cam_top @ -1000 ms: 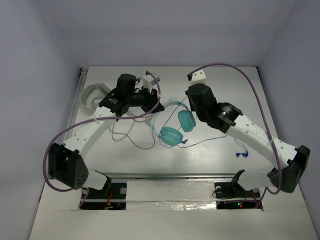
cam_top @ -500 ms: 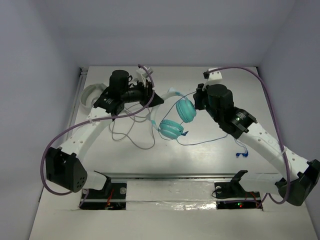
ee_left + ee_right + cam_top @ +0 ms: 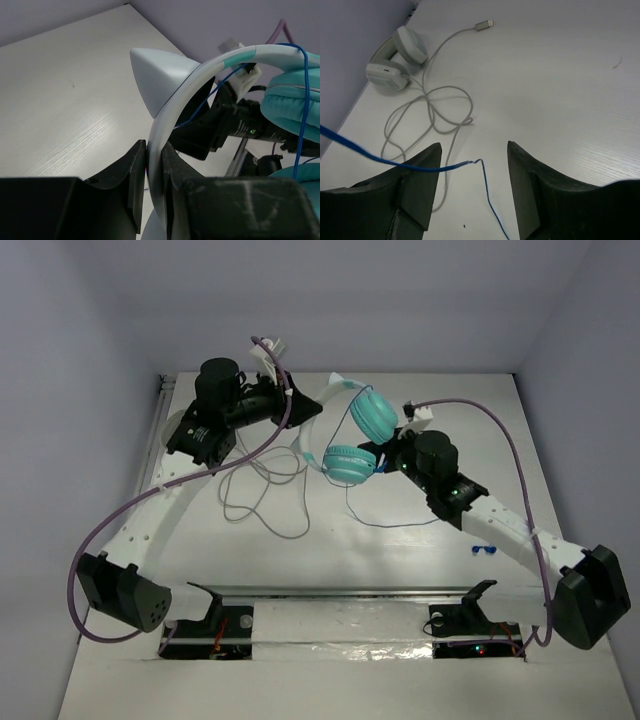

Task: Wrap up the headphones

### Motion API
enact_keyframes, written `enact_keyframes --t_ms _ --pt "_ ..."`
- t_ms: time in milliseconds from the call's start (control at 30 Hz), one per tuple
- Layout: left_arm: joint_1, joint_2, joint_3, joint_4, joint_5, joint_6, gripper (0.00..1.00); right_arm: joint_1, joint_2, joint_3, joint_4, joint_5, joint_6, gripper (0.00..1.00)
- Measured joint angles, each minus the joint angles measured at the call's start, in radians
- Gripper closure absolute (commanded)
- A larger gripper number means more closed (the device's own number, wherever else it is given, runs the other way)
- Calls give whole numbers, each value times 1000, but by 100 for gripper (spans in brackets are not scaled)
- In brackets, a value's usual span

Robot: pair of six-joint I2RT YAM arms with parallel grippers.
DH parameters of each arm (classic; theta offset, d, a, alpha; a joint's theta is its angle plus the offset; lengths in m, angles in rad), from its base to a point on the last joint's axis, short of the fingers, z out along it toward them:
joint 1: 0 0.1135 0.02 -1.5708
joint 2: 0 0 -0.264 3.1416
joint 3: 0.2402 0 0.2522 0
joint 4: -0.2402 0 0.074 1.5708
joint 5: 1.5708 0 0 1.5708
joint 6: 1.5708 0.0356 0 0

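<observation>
The headphones hang off the table with two teal ear cups [image 3: 375,416] and a white headband [image 3: 318,410]. My left gripper [image 3: 298,410] is shut on that headband [image 3: 156,165] and holds it up at the back middle. An ear cup [image 3: 292,100] shows at the right of the left wrist view. The thin blue cable [image 3: 352,502] drops from the lower cup and runs to a blue plug [image 3: 484,550] on the table. My right gripper [image 3: 383,465] is open just right of the lower cup. The blue cable [image 3: 482,172] passes loose between its jaws [image 3: 474,150].
A white-grey headphone set [image 3: 395,60] lies at the back left, partly hidden under my left arm in the top view. Its grey cable [image 3: 262,490] loops over the table's left middle and ends in a plug [image 3: 484,24].
My left gripper has lifted the headphones up and toward the back. My right gripper has gone from shut to open and shifted down beside the lower ear cup.
</observation>
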Motion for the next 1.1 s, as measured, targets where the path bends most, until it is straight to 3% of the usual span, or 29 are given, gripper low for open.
enact_keyframes --t_ms 133,333,500,733,1000,1067,1100 --pt "6 0 35 -40 -51 -8 100 0 92 -46 126 -39 29 29" --pt "11 3 82 -95 -114 -24 100 0 226 -87 256 -92 60 29" --pt "11 3 122 -102 -158 -50 100 0 287 -172 387 -127 105 36" --pt "11 9 172 -108 -198 -91 100 0 444 -196 463 -144 154 38" --pt "30 48 265 -121 -225 -134 100 0 447 -254 506 -120 203 40" --pt "33 56 283 -120 -228 -143 100 0 446 -259 496 -101 205 52" --pt "36 60 288 -121 -230 -145 100 0 446 -259 494 -97 202 53"
